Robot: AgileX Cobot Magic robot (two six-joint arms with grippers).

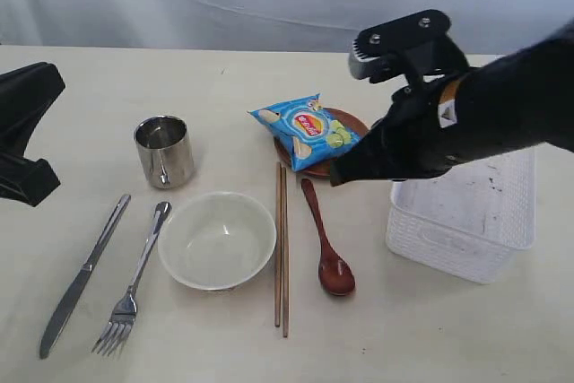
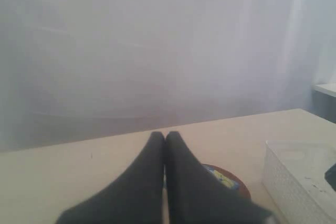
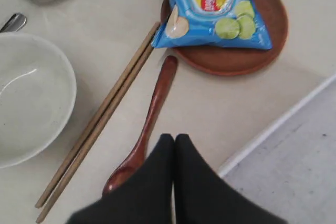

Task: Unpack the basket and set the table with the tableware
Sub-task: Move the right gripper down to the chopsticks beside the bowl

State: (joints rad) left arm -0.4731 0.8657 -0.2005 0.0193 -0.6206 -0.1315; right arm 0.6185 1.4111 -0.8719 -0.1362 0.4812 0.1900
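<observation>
Only the exterior view shows everything at once. At the far left, the black left arm (image 1: 25, 127) is cut off by the edge and its tip is out of sight there. The left wrist view shows the left jaws pressed tight together with nothing between them, up above the tabletop (image 1: 421, 338). That view is foggy. Going right, the steel knife (image 1: 81, 277) and fork (image 1: 133, 286) lie side by side, and the shiny cup (image 1: 165, 152) stands upright behind them. The knife shows in the exterior view only. The right wrist view catches just the end of the fork's handle and the bottom of the cup. Next is the white bowl (image 1: 217, 239), sitting right way up. Then come two thin chopsticks (image 1: 281, 248) lying close together, with the dark red spoon (image 1: 328, 253) just beside them. Behind these, a blue crisp packet (image 1: 305, 127) lies on the round brown plate (image 1: 348, 119). The right arm (image 1: 484, 114) hides part of the plate in the exterior view, but the right wrist view shows most of its rim. The right jaws are squeezed shut on nothing and hang near the basket's back left corner. At the far right, the white basket (image 1: 462, 230) stands on the tabletop. It has tiny holes in its sides and dark specks on its floor. The arm covers its back corner.
</observation>
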